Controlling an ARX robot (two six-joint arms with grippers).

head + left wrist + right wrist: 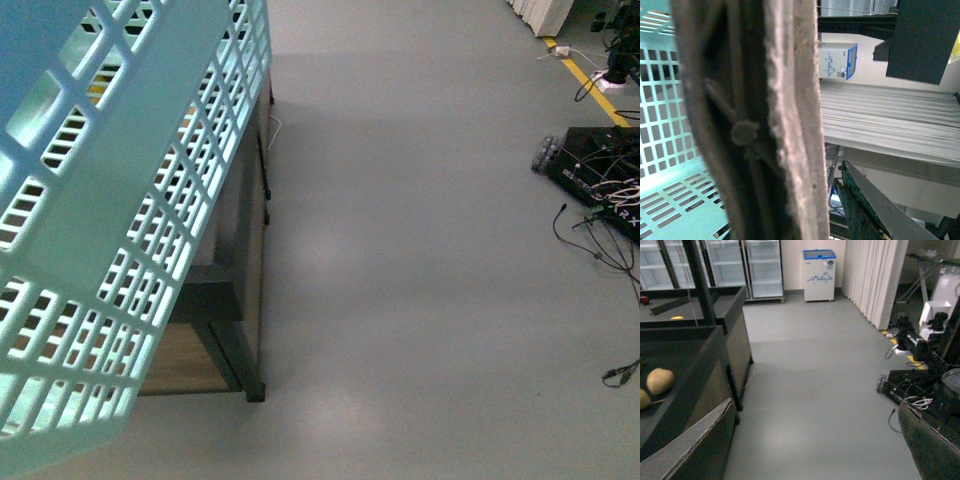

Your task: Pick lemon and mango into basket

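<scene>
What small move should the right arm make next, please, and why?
Probably turn the right gripper toward the dark bin: its jaws stand open and empty over bare floor, while pale yellow fruits lie in that bin. Which fruits they are is unclear.

Shop floor: glass-door fridges (762,265), chest freezer (818,277), dark produce bins (737,347)
</scene>
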